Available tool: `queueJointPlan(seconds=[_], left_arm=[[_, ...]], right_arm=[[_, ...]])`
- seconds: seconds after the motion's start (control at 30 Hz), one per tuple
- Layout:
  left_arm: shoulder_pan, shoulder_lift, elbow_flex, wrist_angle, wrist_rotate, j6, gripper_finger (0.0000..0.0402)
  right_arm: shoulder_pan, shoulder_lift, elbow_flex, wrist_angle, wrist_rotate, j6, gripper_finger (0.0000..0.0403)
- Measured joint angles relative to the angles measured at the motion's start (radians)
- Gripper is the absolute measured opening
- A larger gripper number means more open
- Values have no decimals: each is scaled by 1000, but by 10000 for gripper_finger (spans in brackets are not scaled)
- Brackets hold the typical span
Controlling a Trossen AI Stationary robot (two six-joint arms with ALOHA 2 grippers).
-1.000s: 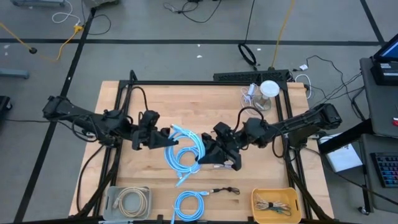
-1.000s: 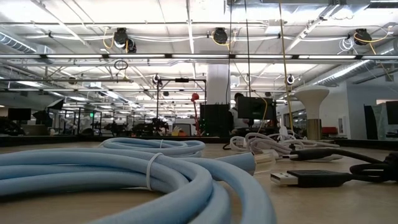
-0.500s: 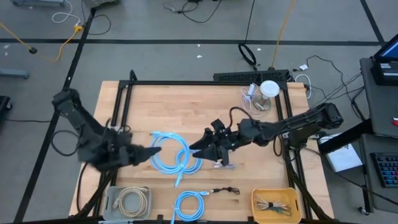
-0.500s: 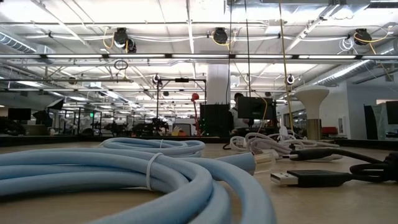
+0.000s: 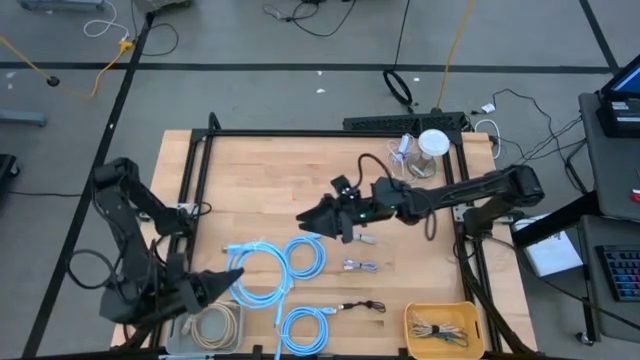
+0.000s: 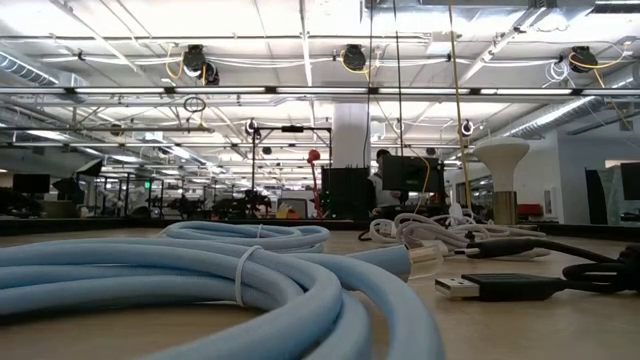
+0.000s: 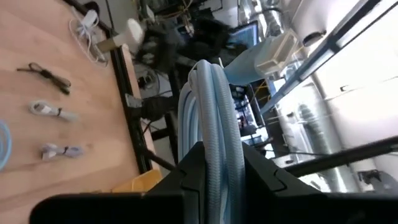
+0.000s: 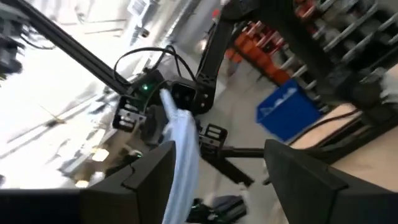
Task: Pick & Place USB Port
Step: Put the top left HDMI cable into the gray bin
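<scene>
A light blue coiled cable hangs over the near left part of the wooden table, with my left gripper shut on its left end. In the left wrist view its strands run out ahead of the fingers. My right gripper stands open above the table's middle, apart from the cable; its wrist view shows two spread fingers with a pale blue strand seen between them. A second blue coil lies at the near edge and fills the low view. My left gripper pinches several bundled strands of the blue cable between its two fingers. The fingers come level from the table's left. The coil's loops reach out beyond the fingers toward the right, above the table.
A grey tray with a beige cable sits under my left gripper. A yellow tray is at the near right. Small white cables and a black cable lie on the wood. A black USB plug lies beside the near coil.
My right gripper has opened, let go of the blue cable and drawn back toward the far edge. My left gripper has swung toward the near left corner and turned, carrying the cable with it, away from the table's middle.
</scene>
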Motion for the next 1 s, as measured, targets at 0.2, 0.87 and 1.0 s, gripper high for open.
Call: queueJointPlan(seconds=[0.2, 0.87, 1.0], left_arm=[[30, 22, 43, -23, -9, 21, 57], [48, 22, 42, -29, -10, 15, 57], [46, 21, 42, -29, -9, 17, 57]], right_arm=[[23, 158, 0, 323, -48, 168, 247], [112, 203, 37, 363, -38, 134, 113], [117, 202, 98, 246, -48, 76, 48]])
